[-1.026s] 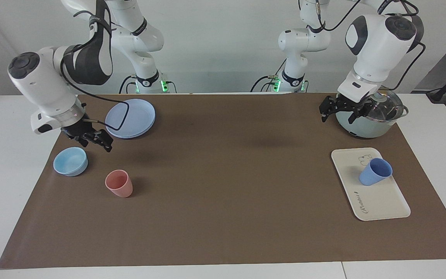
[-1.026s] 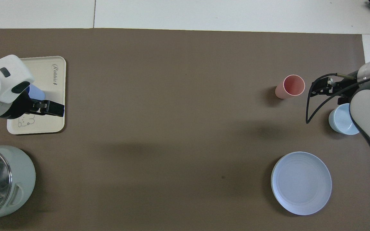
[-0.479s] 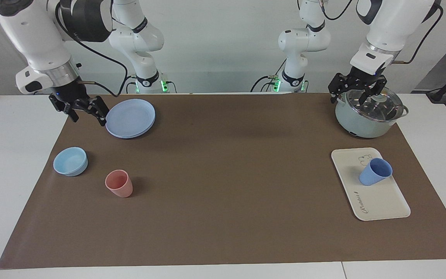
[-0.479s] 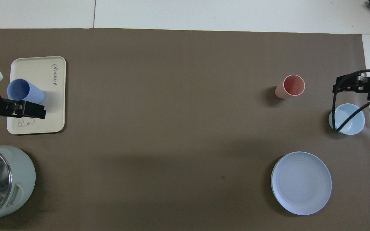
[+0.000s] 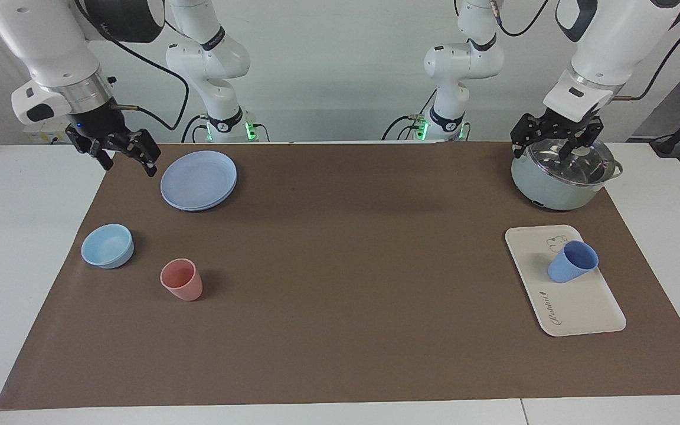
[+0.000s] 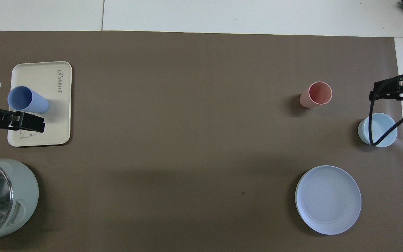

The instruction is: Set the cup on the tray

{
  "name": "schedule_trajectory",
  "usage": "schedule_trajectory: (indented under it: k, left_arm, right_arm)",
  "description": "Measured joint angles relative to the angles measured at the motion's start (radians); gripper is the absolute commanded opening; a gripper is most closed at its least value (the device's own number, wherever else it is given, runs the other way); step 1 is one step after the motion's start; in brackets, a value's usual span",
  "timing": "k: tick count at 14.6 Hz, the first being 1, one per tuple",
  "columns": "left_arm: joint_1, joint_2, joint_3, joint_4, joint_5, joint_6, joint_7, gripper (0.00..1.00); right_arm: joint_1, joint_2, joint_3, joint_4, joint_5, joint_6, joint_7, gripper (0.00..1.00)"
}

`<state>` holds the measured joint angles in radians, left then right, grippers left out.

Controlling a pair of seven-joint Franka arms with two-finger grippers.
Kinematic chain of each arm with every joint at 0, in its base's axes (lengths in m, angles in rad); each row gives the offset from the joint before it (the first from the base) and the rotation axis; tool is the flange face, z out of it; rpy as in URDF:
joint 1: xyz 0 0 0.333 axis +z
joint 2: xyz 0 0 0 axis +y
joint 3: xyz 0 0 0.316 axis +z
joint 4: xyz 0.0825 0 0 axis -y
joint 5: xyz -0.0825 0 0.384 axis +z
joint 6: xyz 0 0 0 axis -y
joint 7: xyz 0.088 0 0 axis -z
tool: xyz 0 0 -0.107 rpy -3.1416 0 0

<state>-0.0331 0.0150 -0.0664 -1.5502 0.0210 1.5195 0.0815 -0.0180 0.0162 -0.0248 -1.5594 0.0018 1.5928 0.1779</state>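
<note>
The periwinkle-blue cup [image 5: 573, 261] stands upright on the cream-white tray [image 5: 582, 307], near its bear drawing, at the left arm's end of the table. It also shows in the overhead view [image 6: 28, 101], on the tray [image 6: 54, 105]. My left gripper [image 5: 554, 144] is open and empty, raised in the air by the pot, clear of the cup; from overhead the left gripper [image 6: 30, 121] covers the tray's end nearer to the robots. My right gripper [image 5: 124, 156] is open and empty, raised beside the round plate; it also shows in the overhead view [image 6: 394, 91].
A grey-green pot [image 5: 561, 177] with a glass lid stands nearer to the robots than the tray. At the right arm's end are a round blue plate [image 5: 198, 180], a light-blue bowl [image 5: 107, 245] and a salmon-pink tumbler [image 5: 182, 280]. A brown mat [image 5: 340, 265] covers the table.
Both grippers have risen. My left gripper has moved away from the cup. The cup and tray have not moved.
</note>
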Motion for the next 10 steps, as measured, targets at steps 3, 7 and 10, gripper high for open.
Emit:
schedule_trajectory:
  k: [3,7,10]
  left_arm:
    - [0.000,0.011,0.000,-0.019,0.000,0.030,0.009,1.00]
    - [0.000,0.006,0.000,-0.025,-0.002,0.035,0.009,1.00]
    - [0.000,0.003,0.001,-0.029,-0.005,0.057,0.009,1.00]
  right_arm:
    - [0.000,0.000,0.002,0.000,0.000,-0.020,-0.001,0.99]
    - [0.004,-0.003,0.004,0.000,0.000,-0.045,-0.026,0.99]
    - [0.014,-0.003,0.007,0.000,0.000,-0.047,-0.029,0.99]
